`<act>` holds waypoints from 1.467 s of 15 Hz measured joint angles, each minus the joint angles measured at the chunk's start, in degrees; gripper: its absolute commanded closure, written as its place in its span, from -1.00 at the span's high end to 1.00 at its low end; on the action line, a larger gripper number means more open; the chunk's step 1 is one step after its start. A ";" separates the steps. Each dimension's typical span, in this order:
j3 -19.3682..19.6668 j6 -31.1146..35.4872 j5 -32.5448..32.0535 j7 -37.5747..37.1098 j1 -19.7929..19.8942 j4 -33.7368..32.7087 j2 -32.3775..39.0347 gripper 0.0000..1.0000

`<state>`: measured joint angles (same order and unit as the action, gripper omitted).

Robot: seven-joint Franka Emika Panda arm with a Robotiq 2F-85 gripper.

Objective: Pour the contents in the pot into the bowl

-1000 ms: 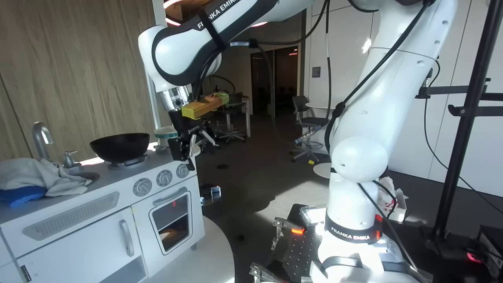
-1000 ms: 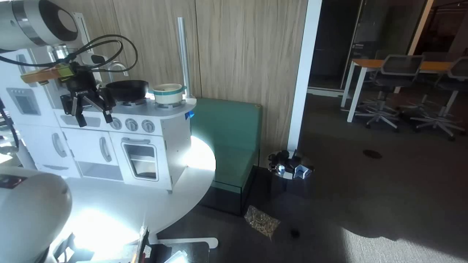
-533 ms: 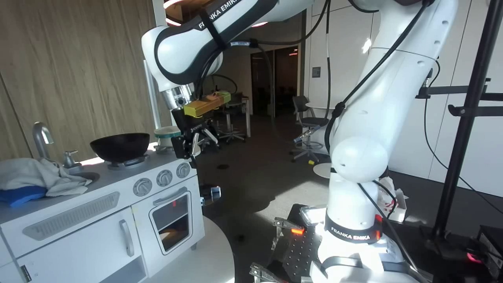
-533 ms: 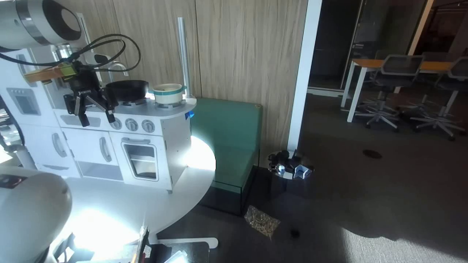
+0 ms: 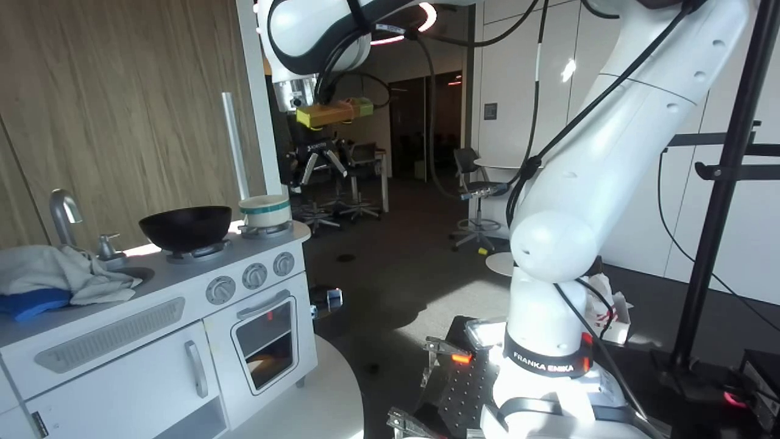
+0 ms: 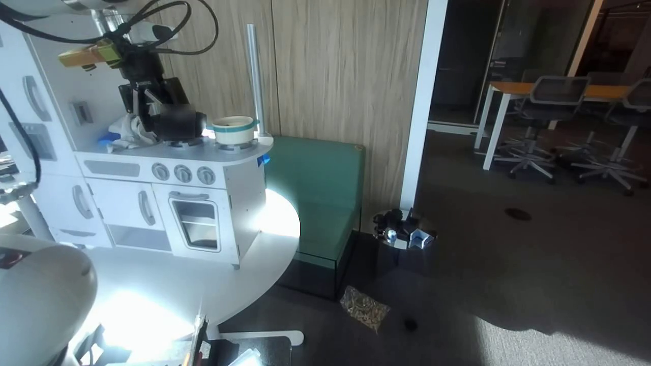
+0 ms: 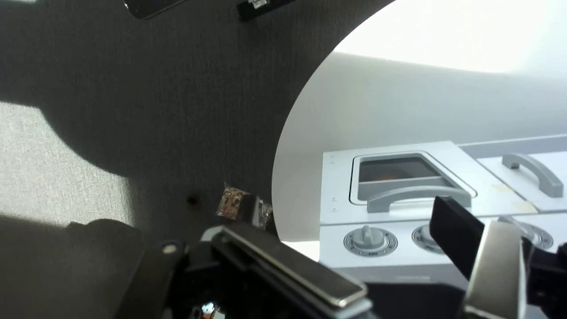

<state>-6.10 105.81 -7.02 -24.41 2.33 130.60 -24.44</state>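
The pot is small and pale with a teal band. It stands upright on the right-hand burner of the toy kitchen, and also shows in an exterior view, where a little of its contents shows inside. The wide black bowl rests on the burner beside it. In an exterior view the bowl is partly covered by the gripper. My gripper is open and empty, raised above stove level and pointing down. Its spread fingers show in the wrist view, with stove knobs between them. I cannot make out the pot in the wrist view.
A metal post rises behind the pot. A faucet, a grey cloth and a blue cloth are at the sink side. The toy kitchen stands on a round white table. A green bench is beside it.
My gripper has risen, shifting rightward in both exterior views. It stays open. The pot, partly hidden by the gripper before in an exterior view, now shows fully. Pot and bowl have not moved.
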 measured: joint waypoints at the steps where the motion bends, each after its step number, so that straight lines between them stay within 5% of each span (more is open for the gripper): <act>1: 0.65 0.69 -0.03 -0.98 0.87 -1.41 -0.04 1.00; 10: 4.05 10.57 -4.10 -12.44 8.52 -11.82 9.13 1.00; 22: 6.27 10.20 -7.57 -19.52 5.49 -27.94 28.70 1.00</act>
<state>0.17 116.01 -14.59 -43.92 7.82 102.66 4.26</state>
